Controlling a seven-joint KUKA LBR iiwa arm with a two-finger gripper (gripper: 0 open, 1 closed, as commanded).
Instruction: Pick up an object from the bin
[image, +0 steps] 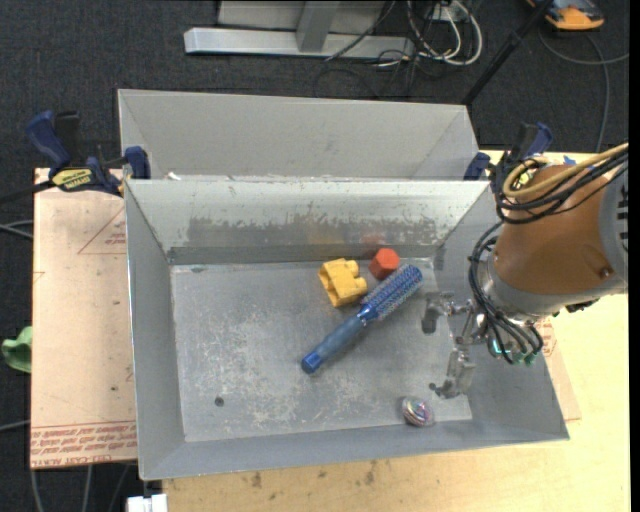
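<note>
Four loose things in all, held in one grey metal bin (150, 330). Of brushes, one: a long blue plastic hairbrush (362, 319) with a bristled head and a straight handle. Of blocky pieces, two, differing in colour and size: one yellow plastic block (342, 282) of notched shape, and one smaller orange-red cube-like block (385, 263). Of round things, one: a small shiny ball-like piece (417, 411), silvery with a purplish tint. Counted by colour: one blue, one yellow, one orange-red, one silvery.
</note>
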